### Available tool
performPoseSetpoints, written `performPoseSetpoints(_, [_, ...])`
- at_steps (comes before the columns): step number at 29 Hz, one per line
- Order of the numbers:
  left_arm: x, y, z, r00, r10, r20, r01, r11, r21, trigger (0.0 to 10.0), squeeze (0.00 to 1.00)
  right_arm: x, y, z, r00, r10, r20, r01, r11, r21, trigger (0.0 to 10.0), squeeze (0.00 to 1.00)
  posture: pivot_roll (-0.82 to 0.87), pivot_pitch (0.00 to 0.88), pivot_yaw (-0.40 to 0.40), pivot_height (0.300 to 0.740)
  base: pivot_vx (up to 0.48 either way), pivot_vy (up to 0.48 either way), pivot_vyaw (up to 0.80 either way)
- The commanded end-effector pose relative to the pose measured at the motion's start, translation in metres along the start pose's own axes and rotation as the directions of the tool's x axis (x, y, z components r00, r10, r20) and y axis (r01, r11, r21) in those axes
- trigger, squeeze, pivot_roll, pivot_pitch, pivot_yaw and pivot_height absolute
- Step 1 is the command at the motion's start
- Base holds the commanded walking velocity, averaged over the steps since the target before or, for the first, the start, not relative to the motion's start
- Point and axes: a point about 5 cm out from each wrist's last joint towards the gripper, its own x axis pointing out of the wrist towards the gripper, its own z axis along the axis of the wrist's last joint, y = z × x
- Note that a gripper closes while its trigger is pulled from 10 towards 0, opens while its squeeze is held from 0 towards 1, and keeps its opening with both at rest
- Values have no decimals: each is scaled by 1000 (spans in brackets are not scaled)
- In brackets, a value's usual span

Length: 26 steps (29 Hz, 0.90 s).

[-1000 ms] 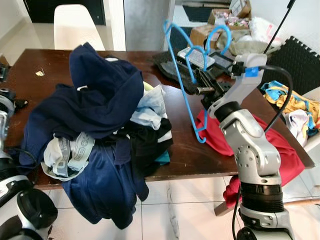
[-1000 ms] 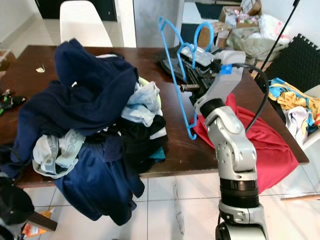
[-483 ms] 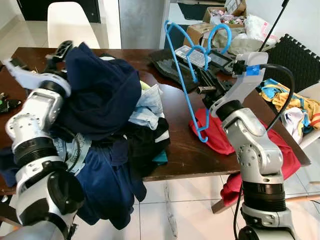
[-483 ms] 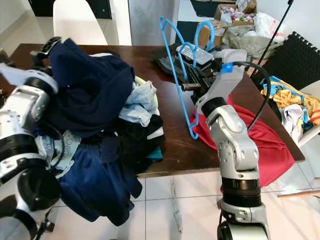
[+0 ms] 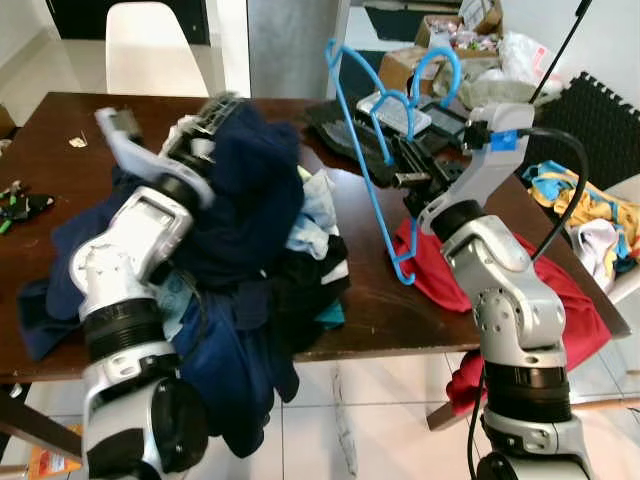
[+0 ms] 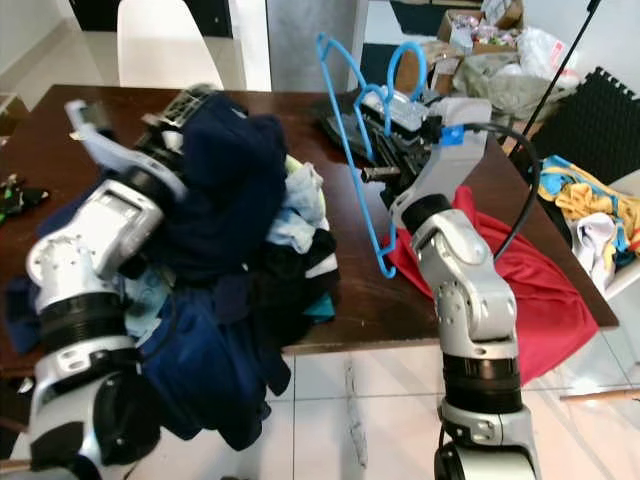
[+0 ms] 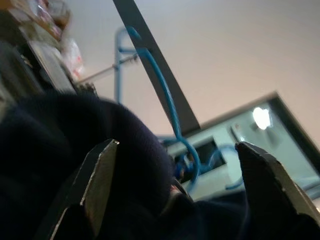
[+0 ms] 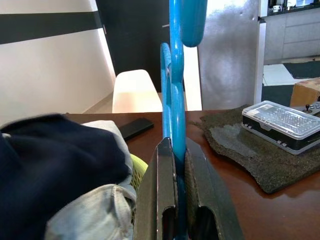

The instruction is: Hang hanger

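A blue plastic hanger [image 5: 362, 150] stands upright over the table's right half, hook end high. My right gripper [image 5: 402, 176] is shut on its thin bar, which shows pinched between the jaws in the right wrist view as hanger [image 8: 176, 80] and gripper [image 8: 175, 150]. My left gripper [image 5: 205, 120] is raised over the clothes pile and rests against a navy garment [image 5: 250, 190]. In the left wrist view the left gripper [image 7: 185, 165] is open, its fingers [image 7: 100, 175] wide apart with navy cloth [image 7: 65, 155] bulging between them.
The dark wooden table [image 5: 60, 170] carries a heap of mixed clothes spilling over its front edge. A red cloth [image 5: 560, 300] drapes the right corner. A clear case [image 5: 395, 112] lies on a dark mat behind the hanger. A white chair [image 5: 150, 50] stands beyond the table.
My left arm has come up from the left and swung right onto the pile, bunching the navy garment rightward. The right arm and hanger have held still.
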Motion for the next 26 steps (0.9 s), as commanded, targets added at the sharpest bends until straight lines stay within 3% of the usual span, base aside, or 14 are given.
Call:
performPoseSetpoints(1, [0,-21,-37,973,-123,-197,140,987,76,10000,0,-1,-1,5,1000,-3,20,3,1000,-4,10000,0,80,160,-46,740,0,0,0])
performPoseSetpoints(2, [0,-21,-37,973,-123,-197,140,987,76,10000,0,-1,-1,5,1000,-3,20,3,1000,-4,10000,0,80,160,-46,740,0,0,0])
performPoseSetpoints(4, [-5,-30,-61,934,-129,-333,198,963,181,10000,0,-1,-1,4,1000,-5,19,5,1000,-1,10000,0,81,163,-45,740,0,0,0])
performPoseSetpoints(6, [-5,-30,-61,934,-129,-333,198,963,181,10000,0,-1,-1,4,1000,-5,19,5,1000,-1,10000,0,81,163,-45,740,0,0,0])
performPoseSetpoints(8, [-12,-28,-76,898,-70,-434,214,932,293,10000,0,-2,-1,3,1000,-9,17,9,1000,1,10000,0,82,167,-45,740,0,0,0])
performPoseSetpoints(10, [-17,-27,-83,874,-34,-485,228,910,347,10000,0,-2,-2,3,1000,-11,16,11,1000,2,10000,0,82,167,-45,740,0,0,0])
performPoseSetpoints(15, [-24,-23,-85,856,20,-517,233,877,420,10000,0,-3,-2,2,1000,-15,14,15,1000,3,10000,0,82,167,-45,740,0,0,0])
performPoseSetpoints(17, [-20,-24,-62,904,47,-425,175,867,468,10000,0,-3,-2,2,1000,-15,14,15,1000,6,10000,0,89,173,-42,740,0,0,0])
performPoseSetpoints(18, [-20,-24,-62,904,47,-425,175,867,468,10000,0,-3,-2,2,1000,-15,14,15,1000,6,10000,0,89,173,-42,740,0,0,0])
performPoseSetpoints(20, [-17,-28,-40,942,58,-331,123,857,500,10000,0,-3,-1,1,1000,-14,14,14,1000,9,10000,0,89,173,-42,740,0,0,0])
performPoseSetpoints(22, [-17,-28,-40,942,58,-331,123,857,500,10000,0,-3,-1,1,1000,-14,14,14,1000,9,10000,0,89,173,-42,740,0,0,0])
performPoseSetpoints(23, [-15,-31,-29,961,55,-273,97,852,515,10000,0,-3,-1,1,1000,-14,13,14,1000,10,10000,0,90,175,-42,740,0,0,0])
performPoseSetpoints(25, [-8,-37,-8,986,64,-156,42,802,595,10000,0,-3,-1,1,1000,-15,12,15,1000,11,10000,0,87,179,-42,740,0,0,0])
performPoseSetpoints(26, [-8,-37,-8,986,64,-156,42,802,595,10000,0,-3,-1,1,1000,-15,12,15,1000,11,10000,0,87,179,-42,740,0,0,0])
